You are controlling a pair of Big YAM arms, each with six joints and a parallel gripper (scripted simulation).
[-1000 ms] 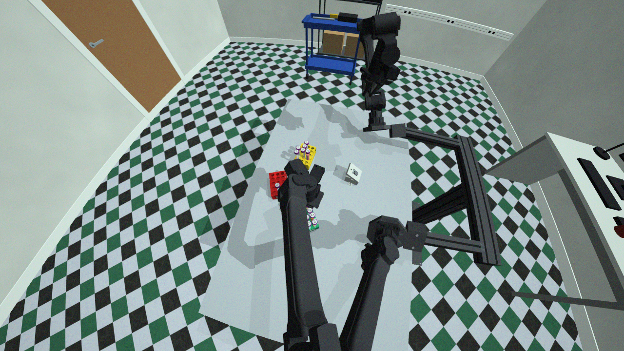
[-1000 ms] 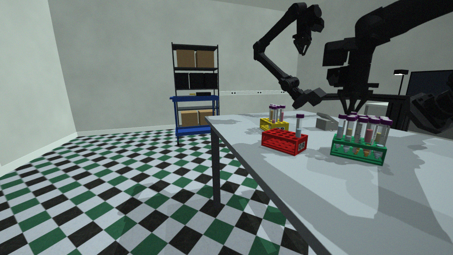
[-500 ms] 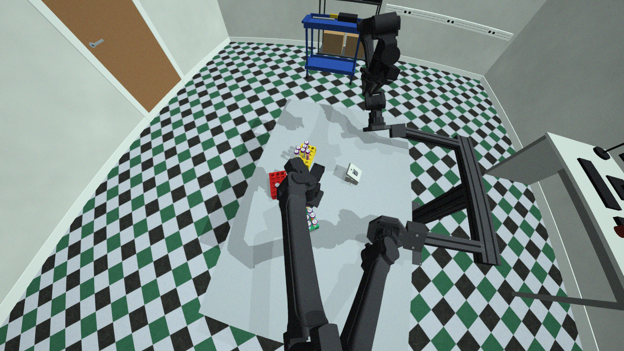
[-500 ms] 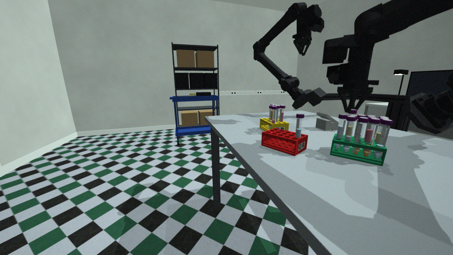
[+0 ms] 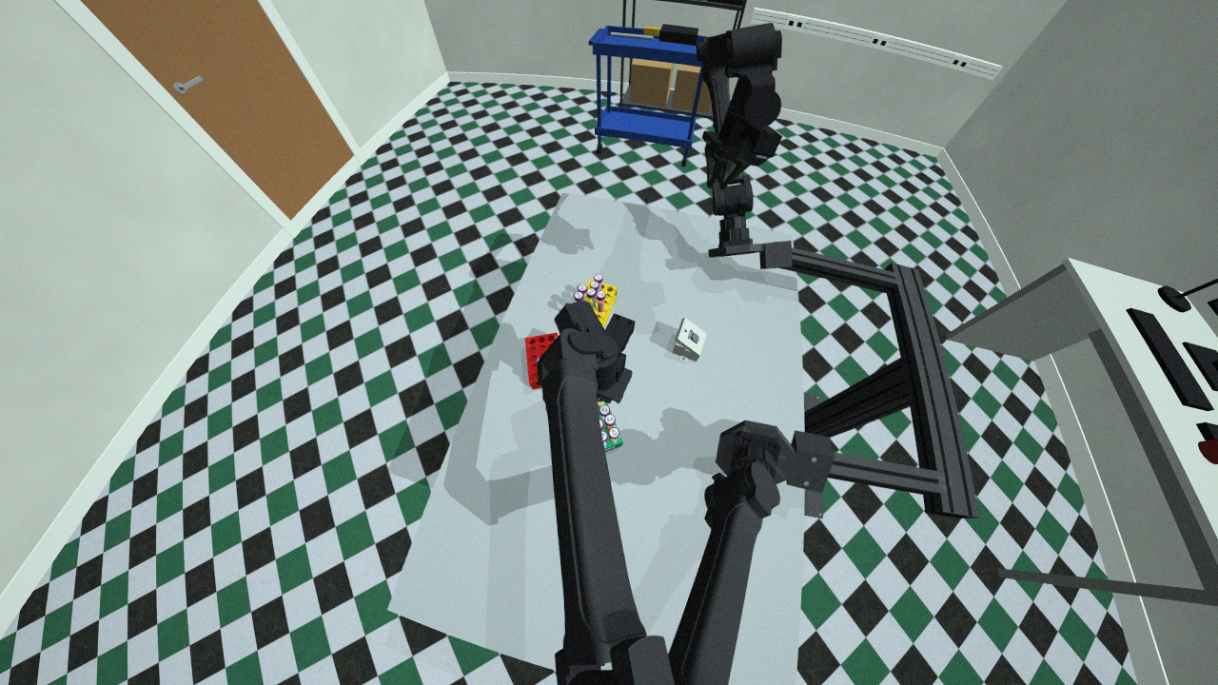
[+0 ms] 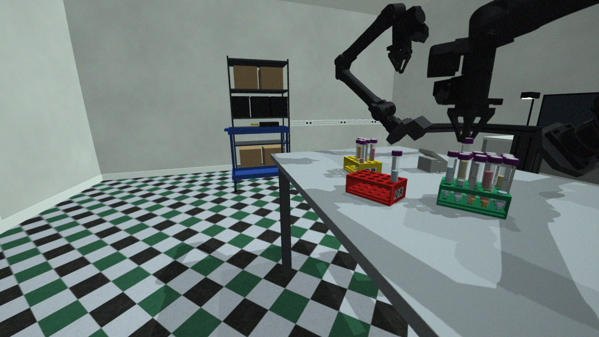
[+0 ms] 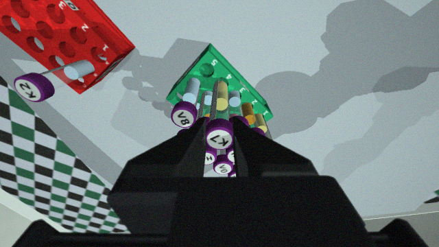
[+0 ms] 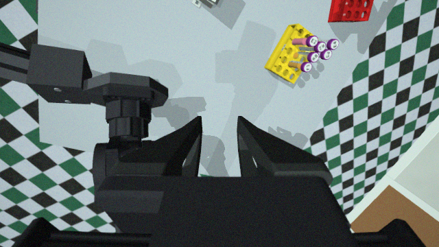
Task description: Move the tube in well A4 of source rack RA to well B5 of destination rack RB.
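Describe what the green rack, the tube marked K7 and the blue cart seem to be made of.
Green rack: probably glossy, slightly translucent plastic; its faces catch highlights.
K7 tube: clear glass or plastic, since its contents show through; the purple cap looks like plastic.
Blue cart: likely painted metal, judging by thin posts and even colour.

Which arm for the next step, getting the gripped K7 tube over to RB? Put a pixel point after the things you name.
Left, I'd say. The left gripper (image 6: 465, 137) (image 7: 219, 123) is shut on the K7 tube (image 6: 467, 141) (image 7: 219, 138), above the green rack (image 5: 617, 443) (image 6: 473, 211) (image 7: 208, 55). The right gripper (image 6: 400, 71) (image 8: 219, 123) is open, holds nothing and hangs well away from that rack.
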